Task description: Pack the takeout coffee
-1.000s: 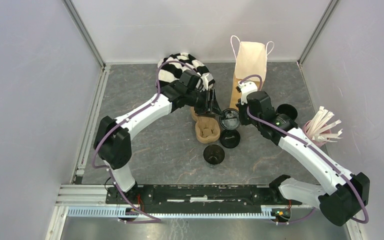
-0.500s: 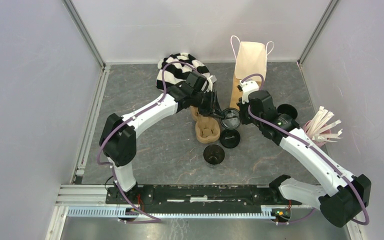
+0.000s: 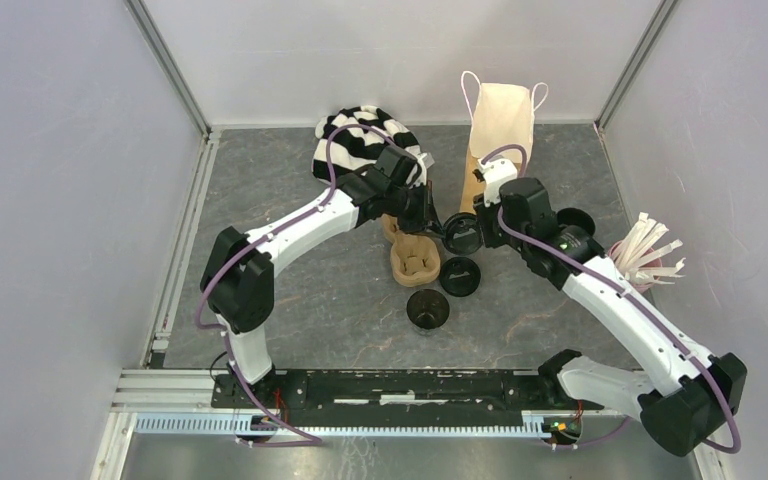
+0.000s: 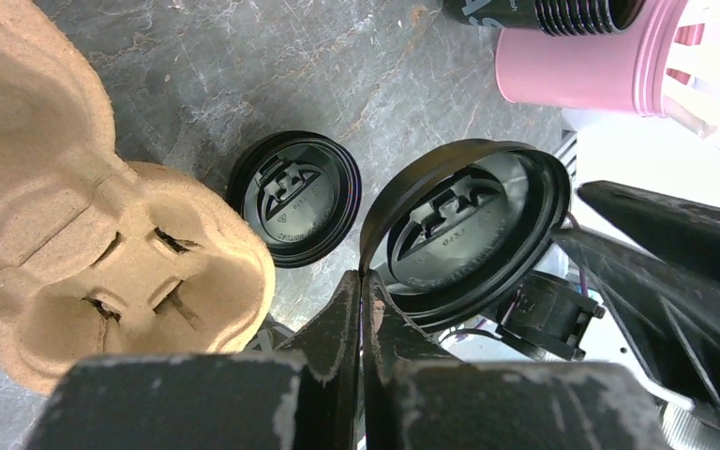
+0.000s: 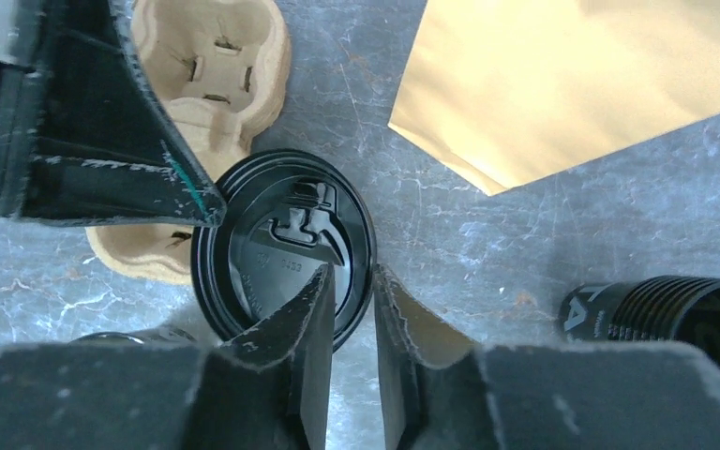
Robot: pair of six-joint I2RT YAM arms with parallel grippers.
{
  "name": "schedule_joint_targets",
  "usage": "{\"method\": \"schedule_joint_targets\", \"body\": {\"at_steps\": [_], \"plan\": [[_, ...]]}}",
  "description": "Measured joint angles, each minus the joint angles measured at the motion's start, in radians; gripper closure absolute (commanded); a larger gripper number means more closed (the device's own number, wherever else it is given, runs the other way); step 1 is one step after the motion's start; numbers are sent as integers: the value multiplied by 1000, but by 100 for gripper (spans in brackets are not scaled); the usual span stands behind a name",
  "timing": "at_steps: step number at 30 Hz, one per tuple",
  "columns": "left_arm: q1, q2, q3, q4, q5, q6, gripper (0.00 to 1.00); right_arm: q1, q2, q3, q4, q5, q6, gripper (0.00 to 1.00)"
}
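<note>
A flat black lid (image 3: 463,235) hangs above the table between both grippers. My left gripper (image 3: 433,222) is shut on its rim, pinching the thin edge (image 4: 367,262) at the fingertips. My right gripper (image 5: 352,272) straddles the opposite rim of the lid (image 5: 286,248), jaws slightly apart with a visible gap, so open. A second lid (image 3: 459,276) lies flat on the table. One black takeout coffee cup (image 3: 427,309) stands uncovered in front of it. A stack of black cups stands upright by the right arm.
The brown cardboard carrier (image 3: 413,255) sits just left of the lids. A tall brown paper bag (image 3: 500,130) stands behind the grippers. A pink cup with white sticks (image 3: 640,262) is at the right, a striped cloth (image 3: 365,140) at the back left.
My left gripper has closed onto the lid's rim. My right gripper, shut before, has parted its jaws. The lid has shifted slightly toward the back.
</note>
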Motion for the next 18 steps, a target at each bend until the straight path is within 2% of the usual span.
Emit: {"method": "schedule_joint_targets", "body": {"at_steps": [6, 11, 15, 17, 18], "plan": [[24, -39, -20, 31, 21, 2, 98, 0, 19, 193, -107, -56, -20, 45], [109, -217, -163, 167, 127, -12, 98, -14, 60, 439, -155, -151, -1, 30], [189, -357, -279, 404, 241, -121, 98, -62, 90, 598, -148, -309, 68, 20], [221, -408, -358, 597, 299, -236, 98, -113, 83, 617, -86, -455, 150, 18], [239, -429, -405, 730, 328, -315, 98, -119, 82, 617, -77, -474, 164, 18]]}}
